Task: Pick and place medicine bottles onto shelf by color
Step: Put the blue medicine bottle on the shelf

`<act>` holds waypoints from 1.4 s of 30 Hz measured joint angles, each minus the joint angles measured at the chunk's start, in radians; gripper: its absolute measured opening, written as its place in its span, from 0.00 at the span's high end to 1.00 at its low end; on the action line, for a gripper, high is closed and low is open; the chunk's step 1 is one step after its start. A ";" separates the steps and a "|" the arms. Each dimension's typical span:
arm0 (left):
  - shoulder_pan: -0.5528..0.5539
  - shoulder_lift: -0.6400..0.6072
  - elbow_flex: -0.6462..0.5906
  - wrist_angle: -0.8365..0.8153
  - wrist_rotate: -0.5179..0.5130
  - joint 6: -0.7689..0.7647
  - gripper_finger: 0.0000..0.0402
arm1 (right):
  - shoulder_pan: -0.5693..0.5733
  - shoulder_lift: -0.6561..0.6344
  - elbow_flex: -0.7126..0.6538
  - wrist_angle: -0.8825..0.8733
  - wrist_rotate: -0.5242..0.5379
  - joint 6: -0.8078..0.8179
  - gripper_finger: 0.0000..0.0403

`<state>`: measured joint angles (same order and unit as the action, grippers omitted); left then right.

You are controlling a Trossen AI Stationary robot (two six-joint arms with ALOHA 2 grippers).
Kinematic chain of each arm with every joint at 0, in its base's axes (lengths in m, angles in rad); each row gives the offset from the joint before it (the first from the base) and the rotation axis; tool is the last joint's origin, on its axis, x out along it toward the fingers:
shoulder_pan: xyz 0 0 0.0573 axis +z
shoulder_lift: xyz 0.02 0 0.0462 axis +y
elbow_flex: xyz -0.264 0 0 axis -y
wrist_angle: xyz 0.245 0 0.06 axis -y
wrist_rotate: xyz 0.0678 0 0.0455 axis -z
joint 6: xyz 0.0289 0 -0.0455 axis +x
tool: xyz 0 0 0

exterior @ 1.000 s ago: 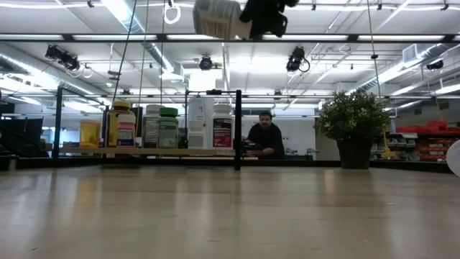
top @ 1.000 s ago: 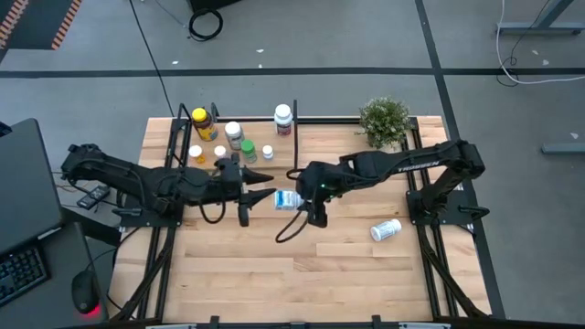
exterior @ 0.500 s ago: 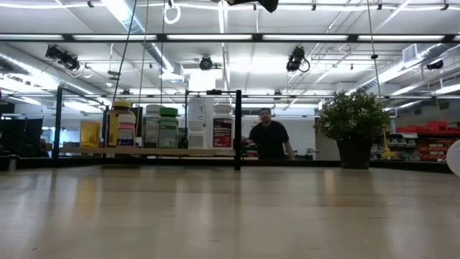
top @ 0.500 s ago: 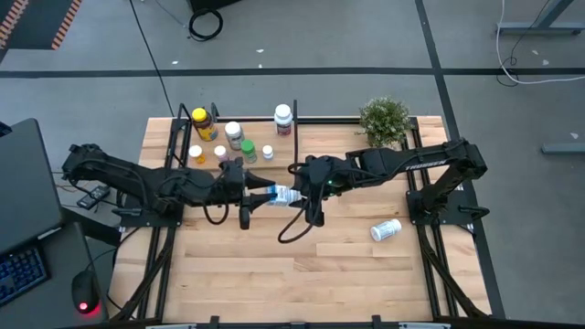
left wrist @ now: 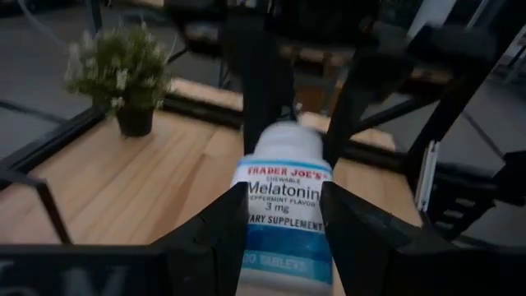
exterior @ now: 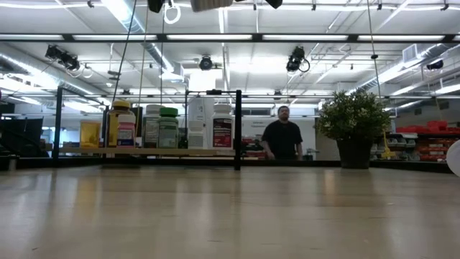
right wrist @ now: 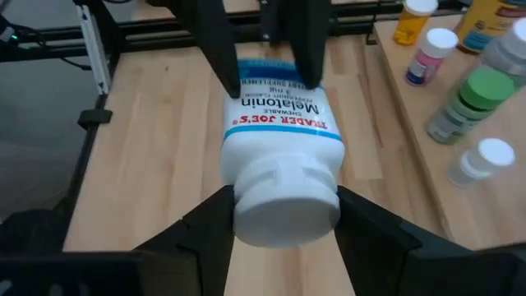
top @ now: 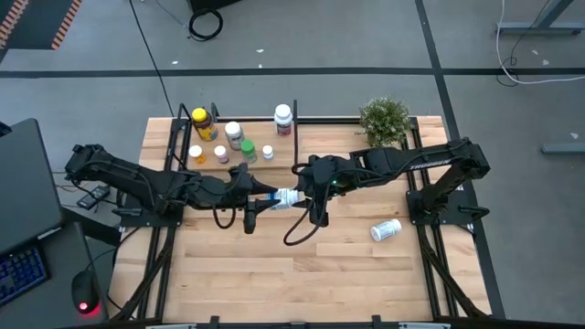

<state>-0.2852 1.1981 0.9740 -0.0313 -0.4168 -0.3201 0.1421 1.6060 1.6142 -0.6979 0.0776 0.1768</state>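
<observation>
A white medicine bottle with a blue band (top: pixel 286 196) (left wrist: pixel 283 205) (right wrist: pixel 283 131) hangs on its side high above the middle of the table, cap toward the table's right. My left gripper (top: pixel 272 197) (left wrist: pixel 283 201) is part open over its base end. My right gripper (top: pixel 302 194) (right wrist: pixel 283 201) is shut on its cap end. In the low view only the bottle's underside (exterior: pixel 212 3) shows at the top edge. The shelf (exterior: pixel 172 152) stands at the back left and carries several other medicine bottles (top: pixel 233 137). My left gripper reaches over the bottle's base end, at the blue band (left wrist: pixel 283 247), one finger (left wrist: pixel 209 247) on each side. The fingers come about level from the table's left and lie along the bottle, which is clear of the table. My right gripper pinches the white cap (right wrist: pixel 288 201) between its two fingers (right wrist: pixel 370 230). They come from the table's right, slanting down, in line with the bottle. The bottle lies roughly level, its label up.
A white bottle (top: pixel 385 229) lies on its side on the table's right part. A small potted plant (top: pixel 384 121) stands at the back right. Black frame rods run along both table sides. A person stands in the room beyond the table (exterior: pixel 282 140).
My right gripper has risen with the bottle, which has gone up almost out of the low view. My left gripper has moved down to the bottle, and its fingers now flank the base end.
</observation>
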 joint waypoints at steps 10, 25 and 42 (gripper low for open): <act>-0.005 0.001 -0.002 -0.080 0.005 -0.037 0.60 | -0.001 -0.028 0.000 -0.003 0.012 0.011 0.52; -0.027 0.001 -0.002 -0.083 0.004 -0.033 0.60 | -0.001 -0.032 0.000 0.079 0.006 0.025 0.52; -0.005 0.002 -0.003 -0.087 -0.024 -0.025 0.60 | -0.004 -0.032 0.000 0.089 0.013 0.030 0.52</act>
<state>-0.2901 1.2003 0.9714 -0.1184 -0.4408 -0.3447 0.1378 1.5742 1.6142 -0.6085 0.0902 0.2066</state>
